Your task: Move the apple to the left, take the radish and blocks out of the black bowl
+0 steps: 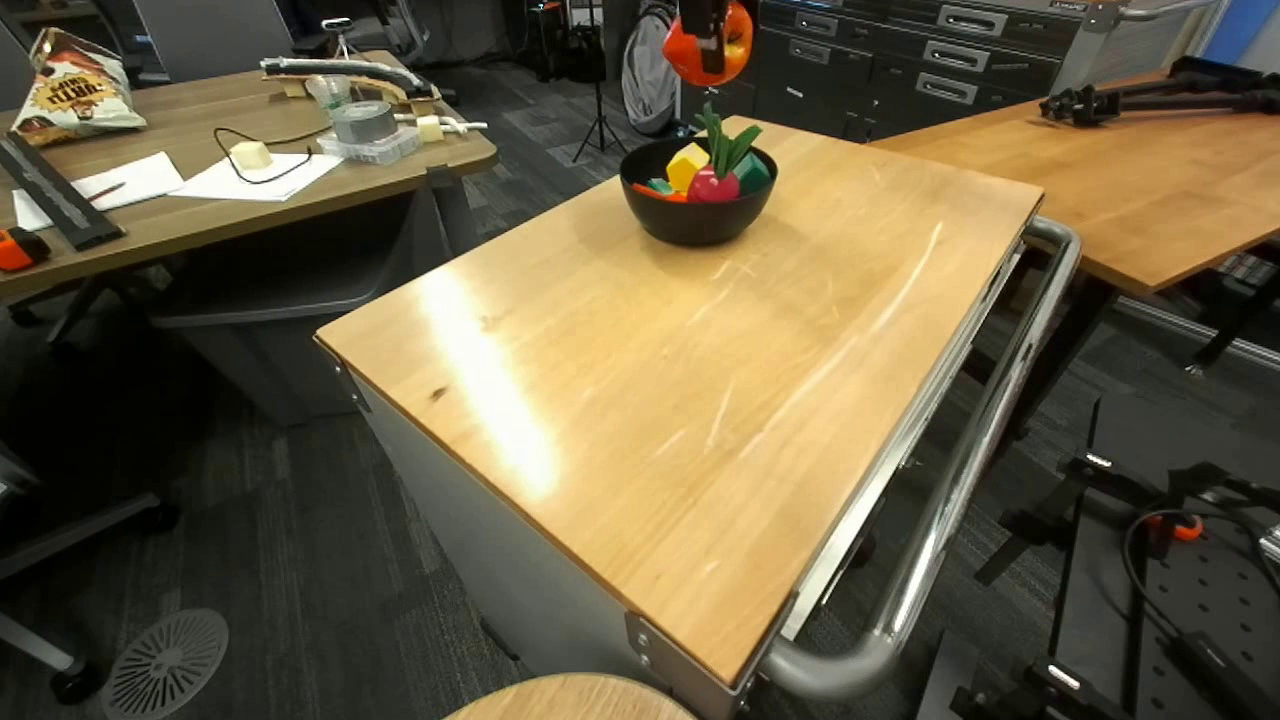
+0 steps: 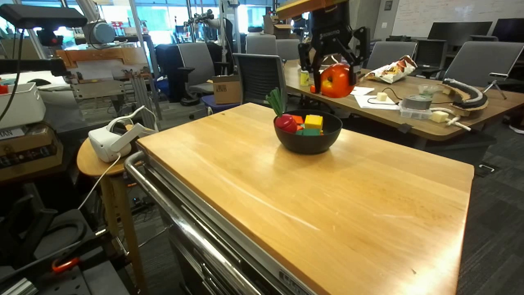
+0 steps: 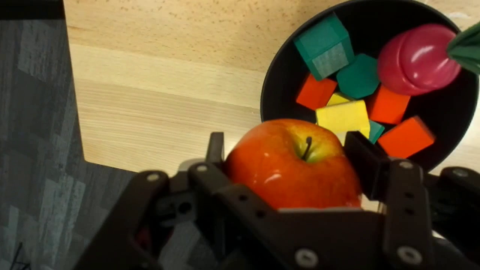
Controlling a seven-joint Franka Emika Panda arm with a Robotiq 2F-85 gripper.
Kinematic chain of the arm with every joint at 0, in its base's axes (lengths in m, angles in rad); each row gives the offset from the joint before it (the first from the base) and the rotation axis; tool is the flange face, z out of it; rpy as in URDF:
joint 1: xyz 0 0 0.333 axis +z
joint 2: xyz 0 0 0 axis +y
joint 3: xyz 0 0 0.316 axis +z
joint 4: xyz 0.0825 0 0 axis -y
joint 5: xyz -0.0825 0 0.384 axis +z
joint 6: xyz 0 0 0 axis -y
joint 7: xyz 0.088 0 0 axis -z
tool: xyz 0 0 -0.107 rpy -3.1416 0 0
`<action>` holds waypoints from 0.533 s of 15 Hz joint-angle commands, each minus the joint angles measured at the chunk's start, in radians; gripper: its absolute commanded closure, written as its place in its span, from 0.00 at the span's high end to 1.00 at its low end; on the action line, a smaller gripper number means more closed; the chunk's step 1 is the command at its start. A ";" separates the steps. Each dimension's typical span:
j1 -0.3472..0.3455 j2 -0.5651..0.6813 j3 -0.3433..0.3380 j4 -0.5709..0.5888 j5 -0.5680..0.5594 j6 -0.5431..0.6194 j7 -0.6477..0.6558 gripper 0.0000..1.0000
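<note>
Red-orange, the toy apple (image 3: 292, 168) is pinched between the jaws of the Robotiq gripper (image 2: 335, 84). Lower than the jaws, on a wooden cart top (image 2: 348, 192), the black bowl (image 2: 308, 144) holds the radish (image 3: 416, 60) and coloured blocks (image 3: 344, 115). Beyond them, in an exterior view, lies a chip bag (image 2: 393, 71).

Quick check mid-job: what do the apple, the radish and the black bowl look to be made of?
Apple: probably hard plastic or coated foam, glossy; small sharp highlights on smooth skin. Radish: likely plastic or painted wood, glossy; bright glints on its red part. Black bowl: perhaps plastic or coated metal, satin to matte; no sharp glints on its wall. Looks alone can't settle which.
</note>
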 commanded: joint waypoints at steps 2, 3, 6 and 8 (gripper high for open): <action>-0.020 -0.178 0.061 -0.300 0.005 0.222 -0.148 0.53; -0.017 -0.206 0.073 -0.352 0.018 0.255 -0.165 0.53; 0.007 -0.302 0.119 -0.516 0.053 0.317 -0.179 0.53; 0.036 -0.351 0.155 -0.576 0.068 0.335 -0.155 0.53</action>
